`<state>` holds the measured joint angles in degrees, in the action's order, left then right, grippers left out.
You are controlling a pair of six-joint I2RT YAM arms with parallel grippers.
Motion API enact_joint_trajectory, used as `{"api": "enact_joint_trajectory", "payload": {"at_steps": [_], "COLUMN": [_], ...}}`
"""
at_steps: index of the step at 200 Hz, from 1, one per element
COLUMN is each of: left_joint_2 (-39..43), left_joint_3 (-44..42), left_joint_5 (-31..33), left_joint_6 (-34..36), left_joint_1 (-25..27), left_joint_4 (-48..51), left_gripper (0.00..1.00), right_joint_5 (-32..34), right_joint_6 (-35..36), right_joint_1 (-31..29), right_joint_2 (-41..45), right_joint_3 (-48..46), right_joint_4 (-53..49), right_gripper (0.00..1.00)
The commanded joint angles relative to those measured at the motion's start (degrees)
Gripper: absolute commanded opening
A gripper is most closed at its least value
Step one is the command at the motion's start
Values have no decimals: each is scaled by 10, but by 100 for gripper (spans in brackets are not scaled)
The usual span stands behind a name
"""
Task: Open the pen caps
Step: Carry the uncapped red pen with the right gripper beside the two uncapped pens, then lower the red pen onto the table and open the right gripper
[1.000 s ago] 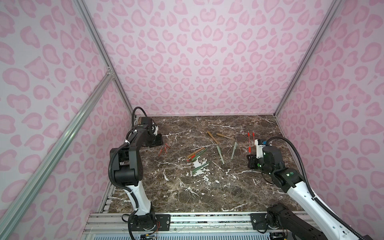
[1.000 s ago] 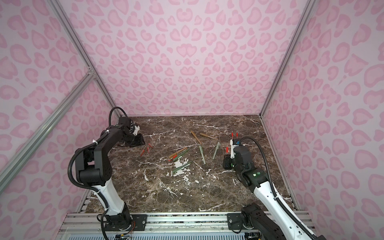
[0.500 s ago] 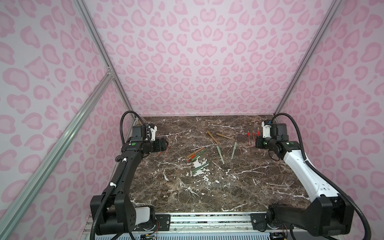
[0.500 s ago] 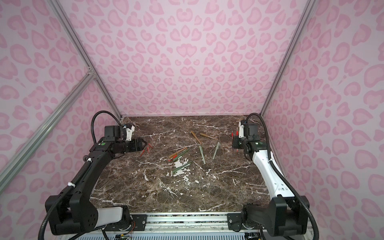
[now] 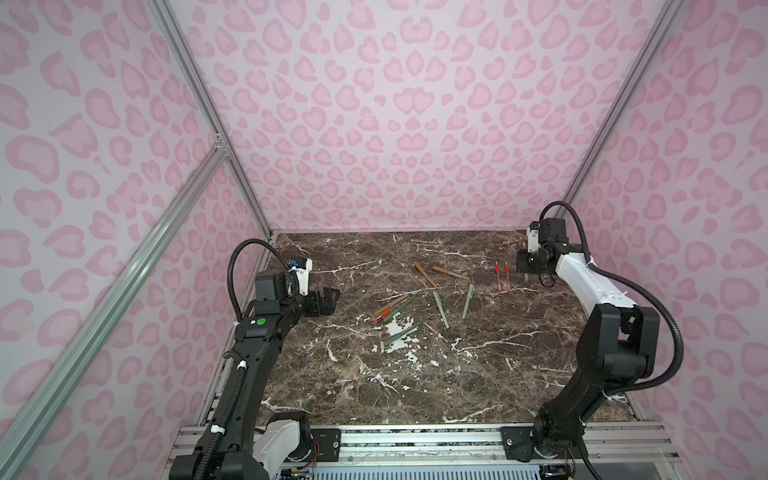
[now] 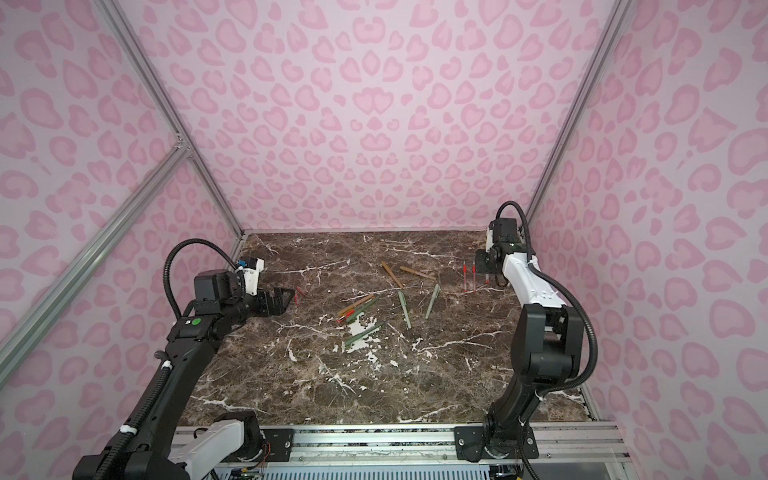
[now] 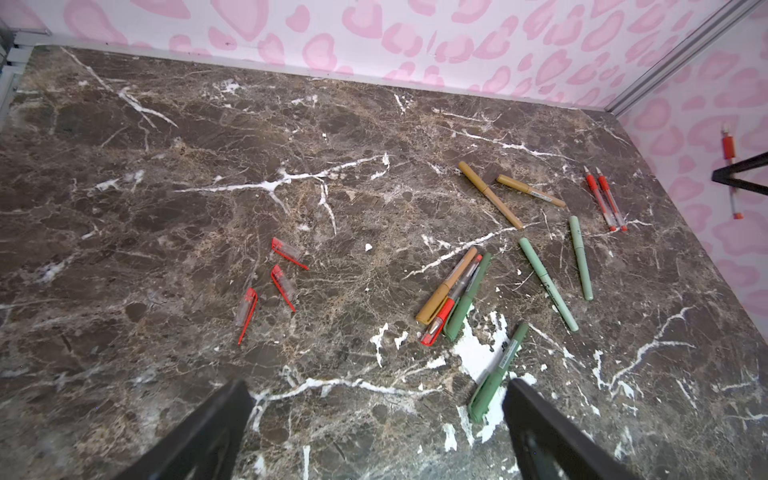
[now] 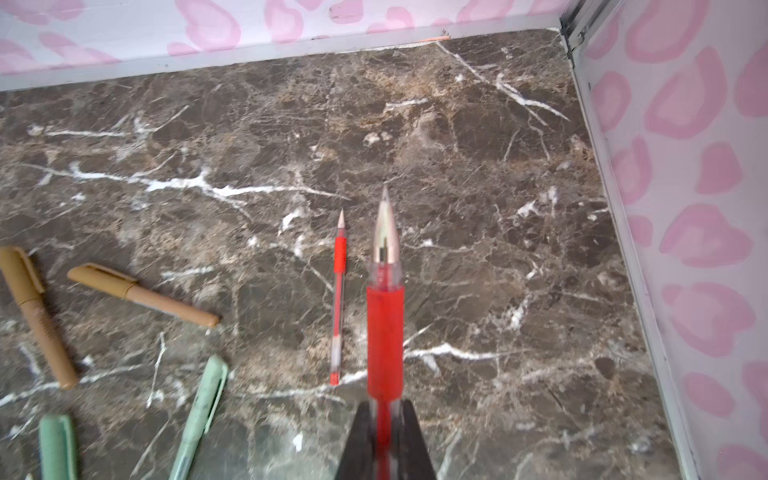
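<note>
Since earlier the left claw (image 7: pixel 376 384) has been opened wide at nine o'clock; a red pen (image 8: pixel 385 332) is gripped by the right claw (image 8: pixel 385 405).

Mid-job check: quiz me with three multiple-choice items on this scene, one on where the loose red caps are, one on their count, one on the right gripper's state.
1. Where do the loose red caps lie?
A. in the back right corner
B. on the left part of the table, just beyond the left gripper
C. among the green pens in the middle

2. How many loose red caps are there?
A. one
B. five
C. three

3. How is the right gripper?
A. shut on an uncapped red pen
B. open and empty
C. shut on a tan pen

Answers:
1 B: the left wrist view shows them on bare marble ahead of the open jaws.
2 C: three lie apart in that view.
3 A: the right wrist view shows the jaws clamped on the pen, its metal tip bare.
</note>
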<state>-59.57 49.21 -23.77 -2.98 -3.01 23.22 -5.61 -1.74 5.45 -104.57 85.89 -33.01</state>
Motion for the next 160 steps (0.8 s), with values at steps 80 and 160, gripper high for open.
{"api": "enact_joint_trajectory", "payload": {"at_steps": [80,160], "left_joint_2": [7,7], "left_joint_3": [3,-1], "left_joint_5": [-17,-16], "left_joint_6": [4,-2], "left_joint_1": [-25,-42], "left_joint_4": [-22,-25], "left_gripper": [98,98], "right_joint_5": [-56,-68], "right_joint_6": [2,-4], "right_joint_1": [39,35], "right_joint_2": [-226,-257], "right_joint_3": [138,133], "right_joint_4": [-22,-18], "right_gripper": [1,5]}}
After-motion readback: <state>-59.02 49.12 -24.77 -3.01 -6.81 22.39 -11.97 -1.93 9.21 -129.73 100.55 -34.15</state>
